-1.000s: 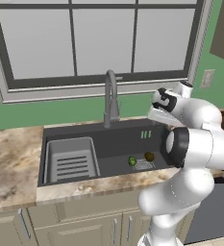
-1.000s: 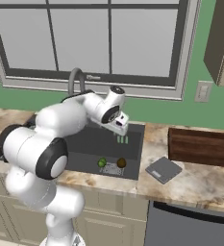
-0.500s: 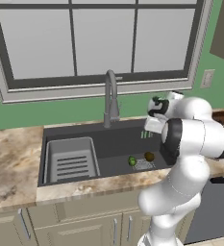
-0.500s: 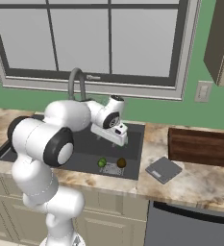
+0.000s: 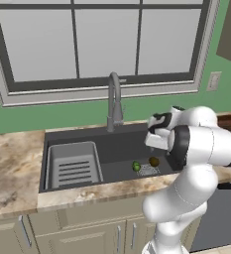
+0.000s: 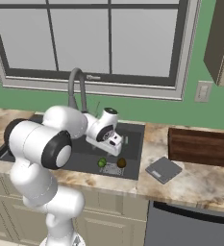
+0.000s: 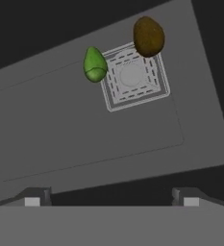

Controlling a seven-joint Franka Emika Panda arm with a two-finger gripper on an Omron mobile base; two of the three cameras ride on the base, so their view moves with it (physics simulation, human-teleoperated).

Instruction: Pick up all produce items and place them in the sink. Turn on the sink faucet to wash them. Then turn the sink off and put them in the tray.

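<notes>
Both produce items lie on the floor of the dark sink [image 5: 112,149] by its square drain grate [image 7: 132,78]. One is bright green [image 7: 94,65] [image 5: 136,166] [image 6: 102,163], the other dark brown [image 7: 148,36] [image 5: 154,161] [image 6: 121,163]. My gripper [image 7: 111,199] [image 5: 155,143] [image 6: 116,148] hangs open and empty above the basin, pointing down at its floor, a short way from both items. The grey gooseneck sink faucet [image 5: 114,101] [image 6: 77,89] stands at the back rim, with no water visible. On the counter to the right rests the reddish-brown tray [image 6: 200,146].
A light grey ribbed rack [image 5: 73,166] fills the sink's left part. A small flat grey square [image 6: 164,169] lies on the marble counter [image 6: 200,180] between sink and tray. A window sill runs behind the faucet. A dark dishwasher front [image 6: 195,226] sits below the counter on the right.
The hand has swung down and to the left, from above the sink's right rim to over the basin. Its jaws stayed open. The two produce items have not moved.
</notes>
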